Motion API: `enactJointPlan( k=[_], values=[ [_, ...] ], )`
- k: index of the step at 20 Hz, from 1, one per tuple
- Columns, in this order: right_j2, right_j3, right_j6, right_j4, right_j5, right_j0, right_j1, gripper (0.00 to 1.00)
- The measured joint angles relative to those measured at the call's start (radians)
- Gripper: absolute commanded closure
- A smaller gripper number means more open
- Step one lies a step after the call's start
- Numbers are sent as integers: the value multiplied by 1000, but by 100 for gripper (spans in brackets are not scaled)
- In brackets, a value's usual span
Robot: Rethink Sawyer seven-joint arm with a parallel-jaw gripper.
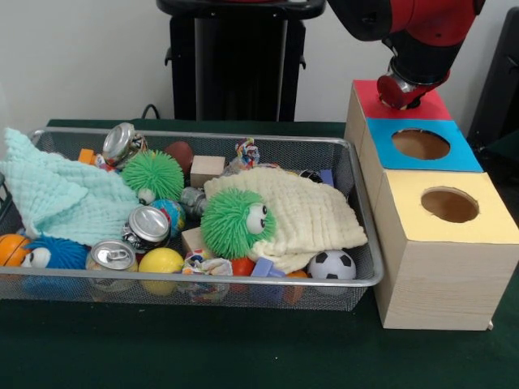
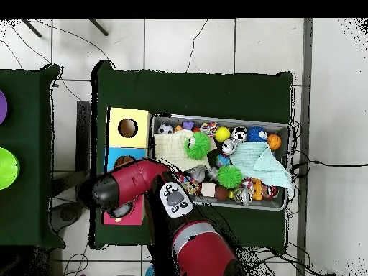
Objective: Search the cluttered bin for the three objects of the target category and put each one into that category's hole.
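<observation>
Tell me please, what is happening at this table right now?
A red and black robot arm hangs over the red-topped box, the farthest of three wooden boxes beside the wire mesh bin. Its end sits down in the red top's hole, so whether the pincer holds something cannot be seen. The blue box and the yellow box show open holes. The bin is full of clutter: cans, balls, fuzzy green toys, cloths.

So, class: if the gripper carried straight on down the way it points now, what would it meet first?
Most likely the inside of the red box, below its hole. The gripper is down in the hole, hiding it, so depth is uncertain.
</observation>
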Motion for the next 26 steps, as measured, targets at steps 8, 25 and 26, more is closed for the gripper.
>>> enactJointPlan(
  k=[8,25,26],
  values=[
    [3,2,0,0,0,-5,-1,0],
    [38,13,0,5,38,-38,-29,0],
    [41,16,0,6,41,-42,-35,0]
  ],
)
